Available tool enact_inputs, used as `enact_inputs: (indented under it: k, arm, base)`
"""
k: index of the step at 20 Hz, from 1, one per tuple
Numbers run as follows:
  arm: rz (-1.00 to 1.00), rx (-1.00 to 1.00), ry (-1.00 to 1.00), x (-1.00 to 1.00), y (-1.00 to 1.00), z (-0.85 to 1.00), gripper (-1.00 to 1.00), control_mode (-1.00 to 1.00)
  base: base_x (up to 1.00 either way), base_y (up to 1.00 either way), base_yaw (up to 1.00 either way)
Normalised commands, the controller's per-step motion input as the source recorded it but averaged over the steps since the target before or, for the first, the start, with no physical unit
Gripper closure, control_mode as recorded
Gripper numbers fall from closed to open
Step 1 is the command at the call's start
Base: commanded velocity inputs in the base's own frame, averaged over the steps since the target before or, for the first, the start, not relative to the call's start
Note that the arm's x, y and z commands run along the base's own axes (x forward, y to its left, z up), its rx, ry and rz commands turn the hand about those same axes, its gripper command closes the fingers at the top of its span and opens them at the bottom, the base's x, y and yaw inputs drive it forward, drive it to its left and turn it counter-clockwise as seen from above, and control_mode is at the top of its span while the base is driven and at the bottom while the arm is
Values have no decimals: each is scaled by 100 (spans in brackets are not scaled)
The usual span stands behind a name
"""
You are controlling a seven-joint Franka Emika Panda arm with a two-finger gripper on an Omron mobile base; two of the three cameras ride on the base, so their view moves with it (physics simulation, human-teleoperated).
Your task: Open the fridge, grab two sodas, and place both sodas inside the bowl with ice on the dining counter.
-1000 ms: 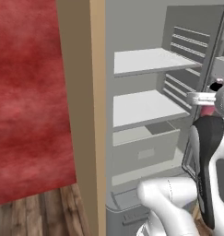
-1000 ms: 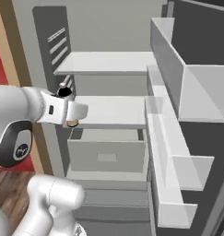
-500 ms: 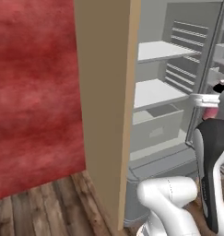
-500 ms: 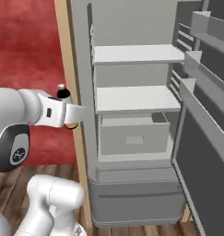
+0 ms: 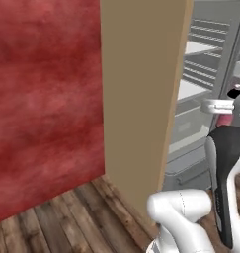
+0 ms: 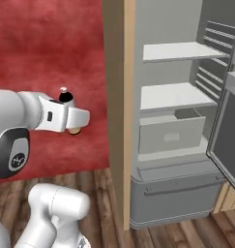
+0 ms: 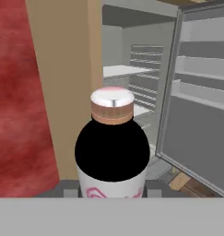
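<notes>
Red wall (image 5: 42,99) fills the left side, wood plank floor (image 5: 57,217) below it. Next right is the tan wood surround (image 5: 141,99) of the fridge, a tall panel standing between the wall and the fridge interior; in the left base view it blocks most of my look into the fridge.

My hand (image 6: 75,127) sits out in front of the red wall, left of the tan panel in the right base view, clear of the fridge. It is closed on a soda (image 7: 112,147): dark cola bottle, silver cap, tan neck band, white label with red marks at the bottom. Bottle stands upright between my fingers; in the right base view its cap (image 6: 64,91) pokes up above the hand and its base shows just under it. In the left base view a bit of red and a dark cap show at the hand (image 5: 225,116) near the right edge.

Right of the panel the fridge (image 6: 177,145) is open: two white shelves (image 6: 174,94), both bare, a pale drawer box under them, grey bottom drawer with a bar handle (image 6: 182,186) at the floor. Ribbed side wall at the right. Fridge door (image 7: 196,101) swung open on the far right, door racks visible in the hand view, its edge close by the shelves.
</notes>
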Motion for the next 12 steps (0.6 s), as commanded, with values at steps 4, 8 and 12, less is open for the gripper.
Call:
enact_inputs:
  k: [4,8,12]
  arm:
    - [0,0,0,0,0,0,100,100]
    - [0,0,0,0,0,0,100,100]
    - [0,0,0,0,0,0,100,100]
  base:
    - [-66,45,-43]
    - [-75,20,-50]
    - [-72,3,-54]
